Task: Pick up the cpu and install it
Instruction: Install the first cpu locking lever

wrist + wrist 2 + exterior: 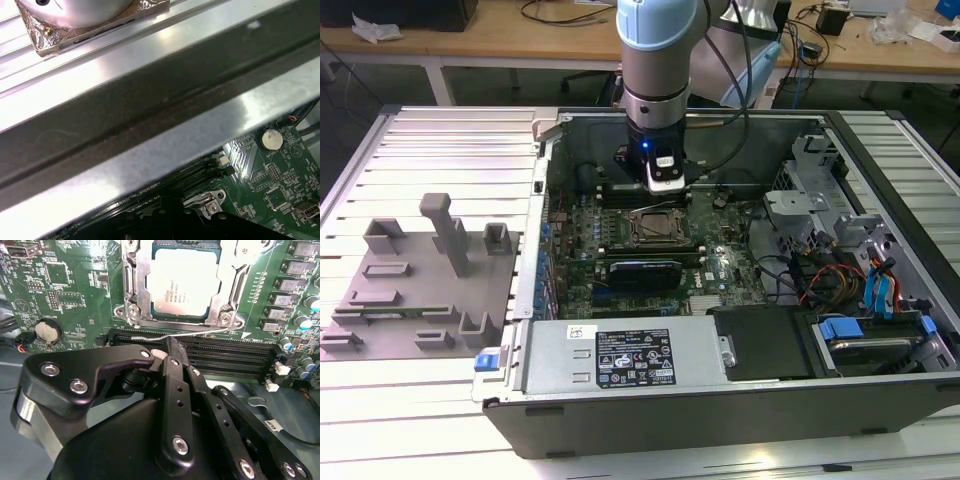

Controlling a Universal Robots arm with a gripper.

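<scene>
Cpu (185,282): its upper edge is cut off by the picture's edge in the second wrist view; socket frame (131,300) cut off likewise; print on the chip too small to tell. Exterior view: my arm (660,60) is cut off at the upper edge and hides part of the case's far wall (582,115). First wrist view: a blurred case wall (150,115) hides most of the motherboard (270,190); silvery round part (75,10) cut off at the edge, unidentified.

Silvery cpu (185,282), green motherboard (75,305)
</scene>
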